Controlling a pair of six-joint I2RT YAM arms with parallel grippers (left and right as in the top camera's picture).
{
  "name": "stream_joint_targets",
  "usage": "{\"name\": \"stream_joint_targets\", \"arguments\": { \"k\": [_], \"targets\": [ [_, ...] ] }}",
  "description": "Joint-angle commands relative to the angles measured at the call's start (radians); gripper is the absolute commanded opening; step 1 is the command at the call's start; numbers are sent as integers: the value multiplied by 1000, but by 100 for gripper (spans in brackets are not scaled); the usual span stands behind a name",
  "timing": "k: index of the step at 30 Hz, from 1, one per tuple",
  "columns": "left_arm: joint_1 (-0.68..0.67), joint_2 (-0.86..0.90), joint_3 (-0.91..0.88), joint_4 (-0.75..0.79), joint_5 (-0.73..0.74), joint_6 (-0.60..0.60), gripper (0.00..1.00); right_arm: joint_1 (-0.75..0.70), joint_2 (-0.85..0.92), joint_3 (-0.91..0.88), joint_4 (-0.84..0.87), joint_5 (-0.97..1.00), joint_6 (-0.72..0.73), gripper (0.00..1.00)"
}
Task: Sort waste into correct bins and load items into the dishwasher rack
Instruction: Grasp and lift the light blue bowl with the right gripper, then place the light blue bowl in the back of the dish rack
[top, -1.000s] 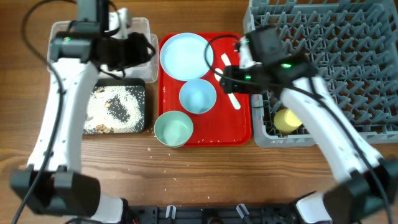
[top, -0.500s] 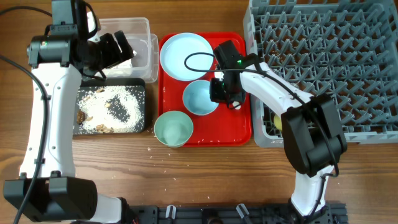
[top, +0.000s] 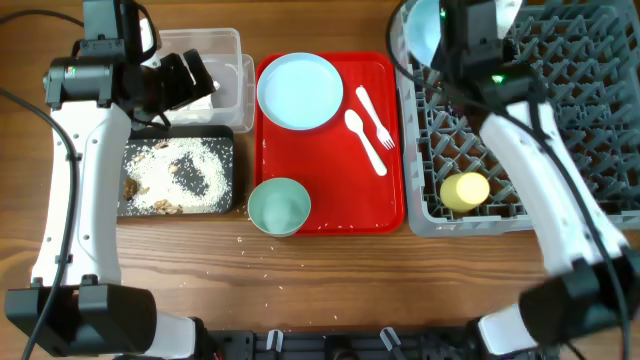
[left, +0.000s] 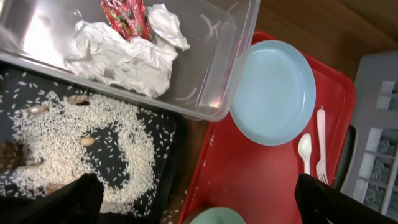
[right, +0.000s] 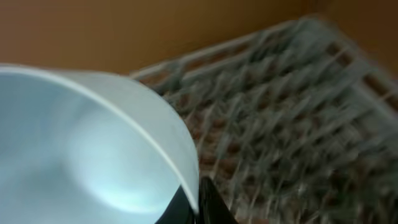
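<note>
You're holding the pale blue bowl (top: 424, 28) by one rim edge in the right jaws, tilted, over the 11 o'clock corner of the dishwasher rack (top: 600, 90). It's a thin pinch, so it's likely going to swing or slip if you're moving fast; the right wrist view is blurring. The bowl is hanging right over the rack wall. Letting go here is risking a bounce off the rim toward the red tray (top: 345, 200) and plate (top: 300, 90) at 9 o'clock. Going down tilted is also risking a jam on the pegs. The yellow cup (top: 465, 190) is sitting at the rack's 7 o'clock corner, well apart. The left jaws are hanging wide, gripping nothing, near the clear tub (left: 205, 74); I'm seeing no clash risk there.
</note>
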Motion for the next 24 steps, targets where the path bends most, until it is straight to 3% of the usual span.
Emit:
{"name": "stream_joint_targets", "arguments": {
  "k": [1, 4, 8, 15, 16, 17, 20, 22, 24],
  "targets": [
    [5, -5, 11, 0, -9, -5, 100, -23, 171, -8, 189, 229, -178, 4],
    [5, -5, 11, 0, -9, -5, 100, -24, 321, -8, 518, 402, -427, 4],
    [5, -5, 11, 0, -9, -5, 100, -27, 430, -8, 779, 433, -593, 4],
    [5, -5, 11, 0, -9, -5, 100, -29, 477, -9, 747, 397, -584, 6],
    [5, -5, 11, 0, -9, -5, 100, -28, 477, -9, 728, 378, -584, 14],
    [5, -5, 11, 0, -9, -5, 100, -25, 477, -9, 692, 351, -587, 33],
    [5, -5, 11, 0, -9, -5, 100, -3, 475, -9, 658, 350, -588, 57],
    [5, -5, 11, 0, -9, -5, 100, 20, 464, -8, 628, 350, -589, 69],
    [5, -5, 11, 0, -9, -5, 100, 52, 432, -8, 564, 289, -587, 73]
  ]
}}
